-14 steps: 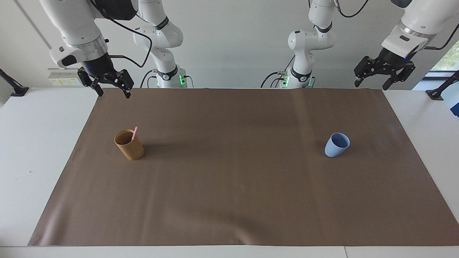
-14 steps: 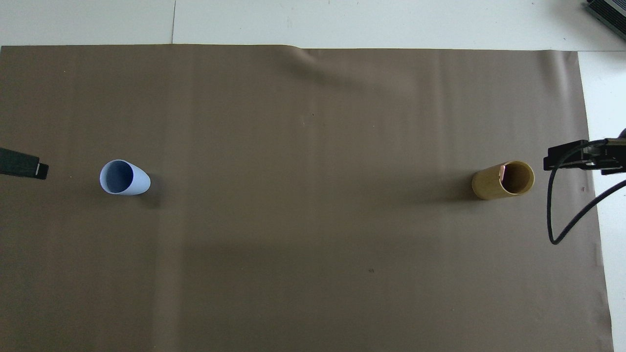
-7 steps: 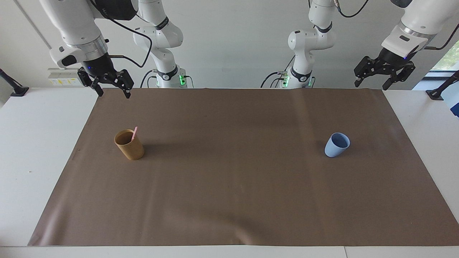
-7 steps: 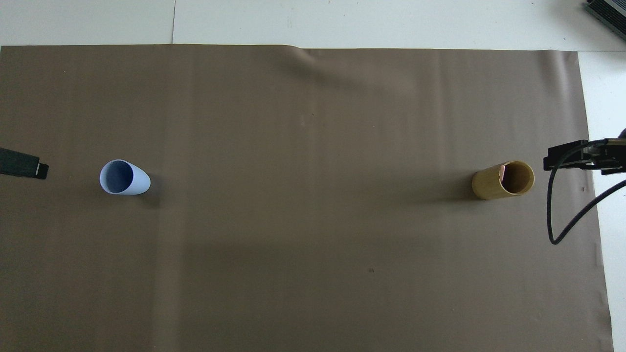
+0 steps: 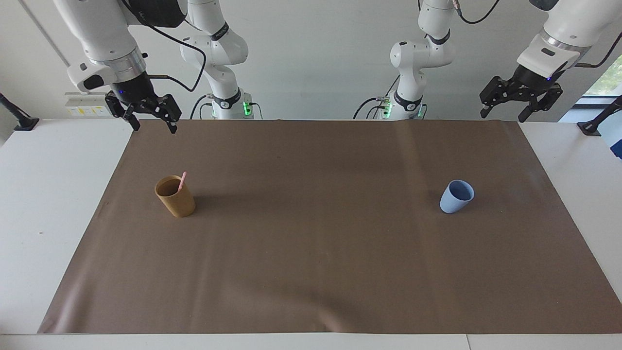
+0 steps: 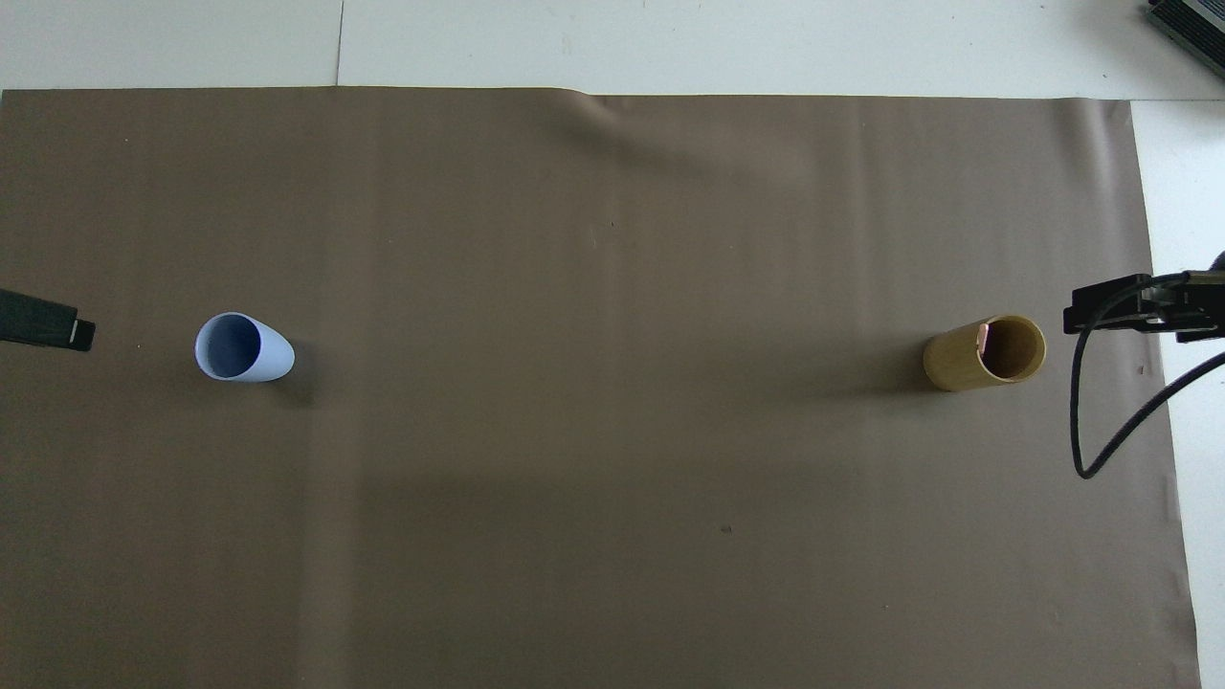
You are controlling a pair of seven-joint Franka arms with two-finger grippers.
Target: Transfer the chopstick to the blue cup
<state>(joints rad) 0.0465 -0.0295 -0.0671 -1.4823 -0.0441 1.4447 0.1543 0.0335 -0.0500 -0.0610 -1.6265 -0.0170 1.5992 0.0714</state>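
In the facing view you see the chopstick (image 5: 182, 180) standing in the tan cup (image 5: 175, 196), its pink tip leaning out over the rim on the side toward the table's middle. That cup sits upright on the brown mat (image 5: 320, 272) toward the right arm's end of the table. The blue cup (image 5: 457, 196) stands upright and well apart from it, toward the left arm's end, with nothing in it. Your right gripper (image 5: 153, 126) hangs in the air over the middle of the mat's side edge, beside the tan cup, jaws spread and holding nothing. Your left gripper (image 5: 501, 115) hangs by the middle of the mat's opposite side edge, beside the blue cup, jaws likewise spread and empty. Both arms wait.

In the overhead view you look down into both cups. The blue cup (image 6: 243, 347) shows a bare inside. The tan cup (image 6: 985, 352) has the chopstick (image 6: 983, 334) showing only as a small pink end against its inner wall. One dark fingertip of the left gripper (image 6: 43, 321) pokes in at the frame's edge beside the blue cup, and part of the right gripper (image 6: 1139, 304) with its black cable (image 6: 1086, 421) shows just beside the tan cup.
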